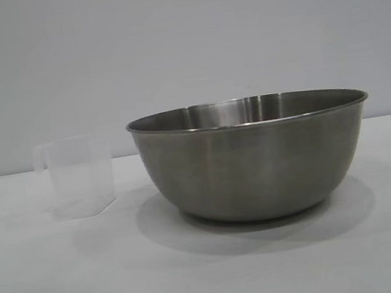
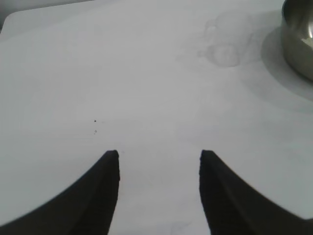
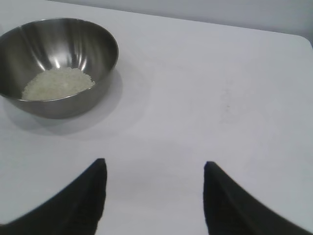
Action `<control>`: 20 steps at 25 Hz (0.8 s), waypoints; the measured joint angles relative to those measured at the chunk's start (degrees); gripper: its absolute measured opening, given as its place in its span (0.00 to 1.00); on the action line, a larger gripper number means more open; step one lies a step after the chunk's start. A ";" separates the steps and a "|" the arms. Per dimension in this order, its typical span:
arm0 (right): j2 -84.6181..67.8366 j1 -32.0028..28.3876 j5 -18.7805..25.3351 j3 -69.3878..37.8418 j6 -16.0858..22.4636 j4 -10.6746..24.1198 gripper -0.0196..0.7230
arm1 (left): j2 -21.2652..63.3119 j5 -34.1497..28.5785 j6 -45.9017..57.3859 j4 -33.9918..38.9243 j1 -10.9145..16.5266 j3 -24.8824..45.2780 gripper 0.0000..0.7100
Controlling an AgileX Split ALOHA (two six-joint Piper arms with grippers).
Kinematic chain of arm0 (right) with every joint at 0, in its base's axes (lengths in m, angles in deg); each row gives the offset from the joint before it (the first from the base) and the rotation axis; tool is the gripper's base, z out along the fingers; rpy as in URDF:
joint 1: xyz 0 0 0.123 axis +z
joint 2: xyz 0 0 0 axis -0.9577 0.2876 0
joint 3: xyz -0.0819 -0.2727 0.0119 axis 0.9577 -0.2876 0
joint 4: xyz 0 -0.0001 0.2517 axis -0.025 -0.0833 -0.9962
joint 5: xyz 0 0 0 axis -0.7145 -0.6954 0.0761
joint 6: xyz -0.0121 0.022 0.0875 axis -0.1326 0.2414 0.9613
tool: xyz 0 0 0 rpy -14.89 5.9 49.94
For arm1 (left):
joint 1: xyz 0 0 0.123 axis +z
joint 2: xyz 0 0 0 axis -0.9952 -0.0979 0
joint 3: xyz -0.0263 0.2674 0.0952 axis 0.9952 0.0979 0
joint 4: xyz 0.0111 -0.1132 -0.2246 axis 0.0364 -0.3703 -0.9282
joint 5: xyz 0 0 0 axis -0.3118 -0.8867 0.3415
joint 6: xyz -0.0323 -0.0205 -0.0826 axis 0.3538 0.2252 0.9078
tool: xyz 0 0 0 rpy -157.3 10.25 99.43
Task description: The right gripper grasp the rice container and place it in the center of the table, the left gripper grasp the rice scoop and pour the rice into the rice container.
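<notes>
Seemingly done — rice point(image 3: 57, 83) sits in the bowl point(image 3: 58, 68), scoop point(image 1: 76, 177) upright beside it, both well ahead of the jaws. Left gripper point(image 2: 159, 156) and right gripper point(image 3: 154, 166) — released, empty. Next: nothing but parking.

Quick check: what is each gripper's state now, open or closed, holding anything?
Left gripper: open, holding nothing.
Right gripper: open, holding nothing.
</notes>
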 joint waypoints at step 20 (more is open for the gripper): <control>0.00 -4.66 0.00 0.00 0.00 0.00 0.53 | 0.00 0.00 0.00 0.00 6.70 0.00 0.45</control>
